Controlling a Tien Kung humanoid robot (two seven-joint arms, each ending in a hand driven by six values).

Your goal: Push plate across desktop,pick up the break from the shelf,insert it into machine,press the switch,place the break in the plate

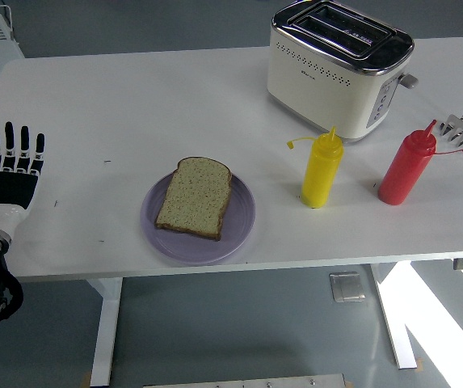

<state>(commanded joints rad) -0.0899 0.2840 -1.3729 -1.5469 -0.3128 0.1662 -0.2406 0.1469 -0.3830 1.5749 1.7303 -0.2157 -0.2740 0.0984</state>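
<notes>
On the white table (118,113) the bread (194,197) already lies on the plate (243,218), well apart from the toaster (336,69), so little seems left, while the left hand (11,168) hovers, fingers extended, holding nothing.

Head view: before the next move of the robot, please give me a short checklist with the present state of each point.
1. Slice of brown bread lies flat on the round lilac plate: ok.
2. Left hand open, holds nothing, apart from the plate: ok.
3. Right hand in view: not ok.
4. Cream toaster slots empty: cannot tell.
5. Yellow squeeze bottle and red squeeze bottle upright: ok.
</notes>
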